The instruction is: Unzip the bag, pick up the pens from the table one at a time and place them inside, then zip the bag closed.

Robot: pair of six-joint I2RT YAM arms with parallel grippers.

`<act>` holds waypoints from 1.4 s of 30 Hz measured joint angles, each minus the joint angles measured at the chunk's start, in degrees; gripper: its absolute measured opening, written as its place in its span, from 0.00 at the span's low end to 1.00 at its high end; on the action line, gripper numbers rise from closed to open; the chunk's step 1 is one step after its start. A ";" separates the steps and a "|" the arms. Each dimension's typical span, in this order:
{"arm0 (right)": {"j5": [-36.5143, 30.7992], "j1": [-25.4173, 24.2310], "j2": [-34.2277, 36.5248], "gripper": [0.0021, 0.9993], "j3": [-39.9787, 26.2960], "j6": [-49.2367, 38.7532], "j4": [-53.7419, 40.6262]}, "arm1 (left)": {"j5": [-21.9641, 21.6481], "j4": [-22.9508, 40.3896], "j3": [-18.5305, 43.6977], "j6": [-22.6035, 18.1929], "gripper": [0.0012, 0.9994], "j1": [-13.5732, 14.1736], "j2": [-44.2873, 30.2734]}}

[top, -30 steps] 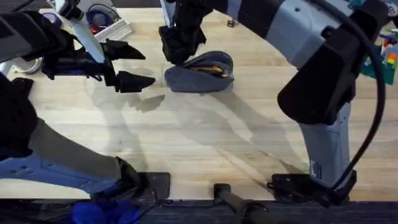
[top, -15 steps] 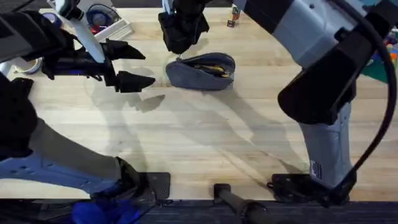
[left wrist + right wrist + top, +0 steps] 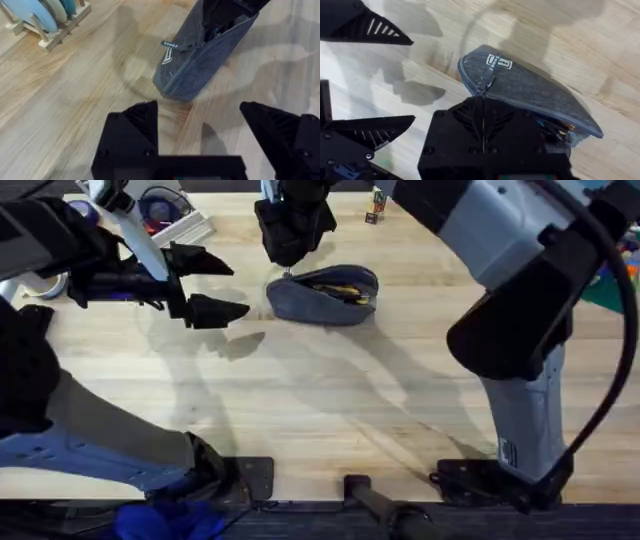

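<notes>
Blue-grey heathered pencil pouch (image 3: pixel 322 296) lies on the maple-plank table (image 3: pixel 330 410) at about 12 o'clock of the overhead view, long axis running roughly 9 to 3 o'clock. Its zipper is open along most of the top; pens (image 3: pixel 340 290), yellowish and dark, show inside the gap. Right gripper (image 3: pixel 288 268) hangs directly over the pouch's 9 o'clock end, fingers pressed together with a closed jaw; whether anything is pinched between the tips I cannot tell. In the right wrist view the pouch (image 3: pixel 530 95) sits just beyond the closed fingers, its small white label (image 3: pixel 499 62) and zipper pull (image 3: pixel 489 83) near the rounded end, with pen tips (image 3: pixel 560 132) showing at the open part. Left gripper (image 3: pixel 210 285) is held above the table at about 10 o'clock, well apart from the pouch, its two black fingers spread wide and pointing toward 3 o'clock, nothing between them. In the left wrist view the wide-spread fingers (image 3: pixel 135 127) frame the pouch (image 3: pixel 200 65), with the pull tab (image 3: pixel 170 44) sticking out sideways and the right gripper (image 3: pixel 227 12) at the pouch's far portion. Wooden rack with pale blue plates (image 3: pixel 42 17) stands on the table to one side, away from the pouch.
</notes>
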State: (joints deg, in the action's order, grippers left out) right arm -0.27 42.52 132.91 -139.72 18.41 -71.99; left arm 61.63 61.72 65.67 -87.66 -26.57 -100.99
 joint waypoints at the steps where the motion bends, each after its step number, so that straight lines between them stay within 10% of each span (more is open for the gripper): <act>1: -0.02 0.00 0.01 0.03 0.00 0.00 0.00 | 0.00 0.01 0.00 0.00 0.99 0.00 0.00; 16: -0.17 0.00 0.01 0.03 0.00 0.02 0.00 | 0.00 0.01 0.00 -0.01 0.99 0.00 0.00; 26: -0.42 -0.02 0.01 0.99 0.00 -0.21 0.00 | 0.00 0.01 0.00 0.00 0.99 0.00 0.00; 42: -3.29 -0.11 0.01 1.00 -8.51 -0.21 -10.22 | 0.00 0.03 0.00 0.00 0.99 0.00 0.00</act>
State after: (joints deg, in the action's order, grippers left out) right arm -3.57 42.41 132.92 -148.23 18.20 -82.20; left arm 61.63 61.76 65.67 -87.66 -26.57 -100.99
